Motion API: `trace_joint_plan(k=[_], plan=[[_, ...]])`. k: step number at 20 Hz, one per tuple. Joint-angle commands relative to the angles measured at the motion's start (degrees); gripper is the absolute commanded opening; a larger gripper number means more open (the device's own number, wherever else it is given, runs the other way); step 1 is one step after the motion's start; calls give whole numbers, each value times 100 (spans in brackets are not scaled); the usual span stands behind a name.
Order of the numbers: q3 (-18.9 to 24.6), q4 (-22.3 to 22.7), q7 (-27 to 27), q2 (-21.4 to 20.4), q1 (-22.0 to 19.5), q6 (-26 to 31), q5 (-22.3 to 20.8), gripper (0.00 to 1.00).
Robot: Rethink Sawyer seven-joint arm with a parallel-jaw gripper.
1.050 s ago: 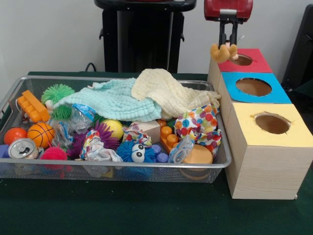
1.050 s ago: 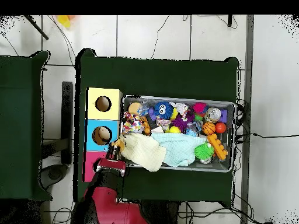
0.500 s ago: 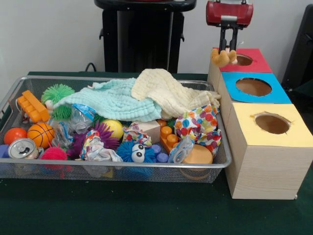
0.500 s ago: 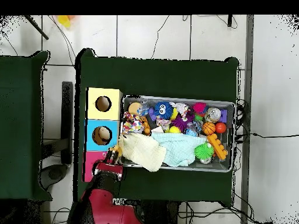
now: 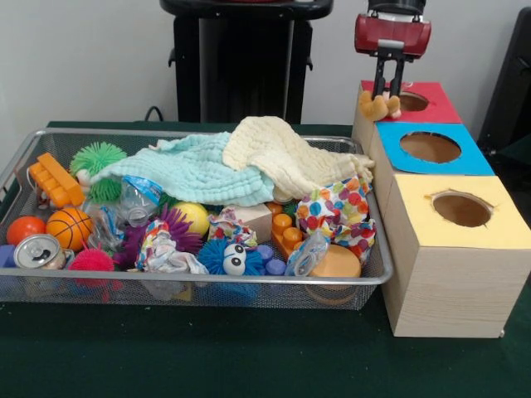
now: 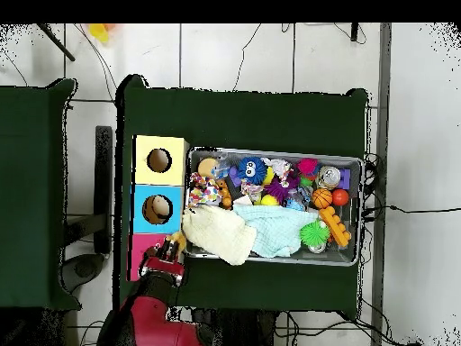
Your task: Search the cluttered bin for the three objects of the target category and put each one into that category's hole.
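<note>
My gripper (image 5: 388, 93) hangs over the near left edge of the red box (image 5: 436, 109), shut on a small orange-tan plush toy (image 5: 377, 106). The toy dangles beside the red box's round hole (image 5: 412, 101), just left of it. From above, the gripper (image 6: 171, 255) and toy (image 6: 177, 241) sit at the red box (image 6: 140, 252), at the end of the row next to the bin. The wire bin (image 5: 207, 286) holds mixed toys under a mint cloth (image 5: 187, 170) and a cream cloth (image 5: 286, 153).
A blue box (image 5: 473, 162) and a yellow box (image 5: 498, 228), each with a round hole, stand in a row with the red one right of the bin. The bin holds spiky balls, orange bricks (image 5: 54, 181), a can (image 5: 37, 251), a basketball (image 5: 69, 228) and a patterned cloth (image 5: 340, 211).
The gripper has carried the plush toy slightly back and down, still at the edge of the red box. Nothing in the bin has moved.
</note>
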Motion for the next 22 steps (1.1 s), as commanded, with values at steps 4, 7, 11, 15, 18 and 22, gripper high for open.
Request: trace_joint_plan(k=[4, 7, 11, 15, 18, 22], plan=[[159, 259, 1420, 95, 215, -133, 527, 0], [139, 362, 1483, 67, 376, -104, 690, 0], [157, 446, 1546, 52, 534, -76, 884, 0], [198, 462, 1592, 99, 569, -116, 969, 0], [220, 475, 1619, 111, 578, -117, 1015, 0], [263, 513, 1667, 96, 664, -86, 1138, 0]])
